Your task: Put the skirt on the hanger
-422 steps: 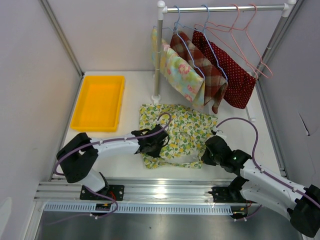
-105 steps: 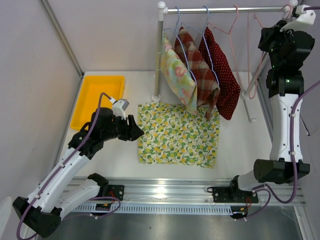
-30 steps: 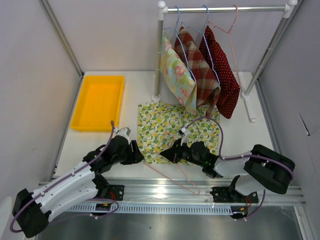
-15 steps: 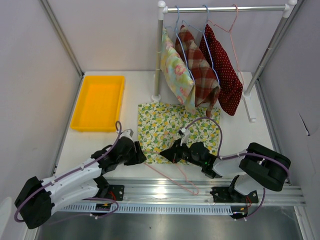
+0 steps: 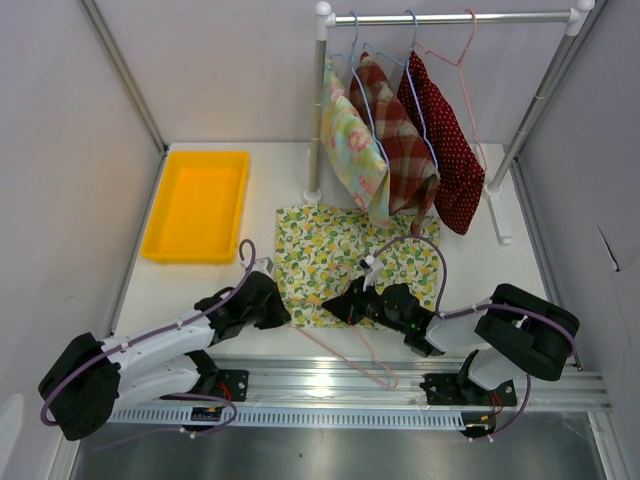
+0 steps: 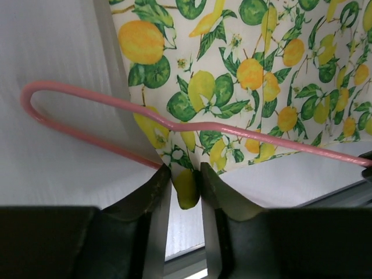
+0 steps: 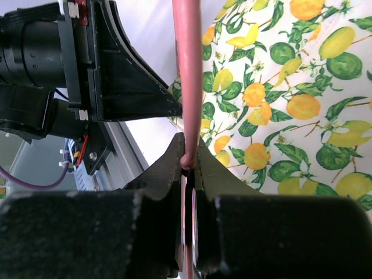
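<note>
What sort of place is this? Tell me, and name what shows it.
Probably a robotics lab cell for garment hanging: plain panel walls around a white table, a clothes rack of hung garments, and two bolted arms working a lemon-print skirt and pink hanger.

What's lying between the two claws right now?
The skirt corner, with the hanger wire crossing it, shown best in the left wrist view. The left claw pinches that corner; the right claw grips the wire.

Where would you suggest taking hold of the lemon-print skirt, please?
The near left corner of the skirt, coming in low from the near edge, as the left gripper does. It lies flat, so only its edge can be pinched, and the hanger lies right there.
</note>
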Controlling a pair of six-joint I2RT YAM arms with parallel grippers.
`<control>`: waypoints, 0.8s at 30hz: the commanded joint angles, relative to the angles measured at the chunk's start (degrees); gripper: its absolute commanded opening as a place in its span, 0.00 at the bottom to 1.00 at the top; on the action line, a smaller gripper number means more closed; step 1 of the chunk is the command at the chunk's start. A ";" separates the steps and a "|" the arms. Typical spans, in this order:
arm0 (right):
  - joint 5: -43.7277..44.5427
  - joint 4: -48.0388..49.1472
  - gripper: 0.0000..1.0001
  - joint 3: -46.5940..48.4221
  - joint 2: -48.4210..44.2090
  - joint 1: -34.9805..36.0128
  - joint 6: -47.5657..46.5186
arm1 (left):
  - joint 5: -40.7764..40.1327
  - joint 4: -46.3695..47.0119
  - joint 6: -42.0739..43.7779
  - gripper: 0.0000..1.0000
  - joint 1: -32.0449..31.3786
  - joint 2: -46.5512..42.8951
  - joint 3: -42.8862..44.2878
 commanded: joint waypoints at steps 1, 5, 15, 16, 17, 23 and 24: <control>2.23 -1.27 0.00 -1.13 1.67 -0.79 -2.03 | -0.21 0.41 0.32 0.21 -0.46 0.38 1.78; 3.11 -2.67 0.00 -1.13 1.93 -1.75 -2.82 | -0.47 -5.90 1.63 0.01 -0.38 -0.59 5.74; 6.97 -4.69 0.00 -1.22 2.99 -2.55 -5.11 | 3.39 -13.92 6.12 0.00 9.81 -2.70 10.84; 7.33 -4.69 0.00 -1.31 3.16 -2.55 -5.28 | 4.00 -14.28 6.82 0.00 10.78 -3.74 11.10; 7.76 -4.78 0.00 -1.31 3.34 -2.55 -5.20 | 4.01 -14.54 7.17 0.00 12.18 -4.28 11.45; 10.40 -5.31 0.00 -1.48 4.39 -2.63 -5.72 | 4.44 -19.29 9.55 0.00 18.06 -5.51 12.86; 10.58 -5.31 0.00 -1.48 4.57 -2.63 -5.73 | 5.84 -19.64 9.38 0.00 19.30 -5.77 12.86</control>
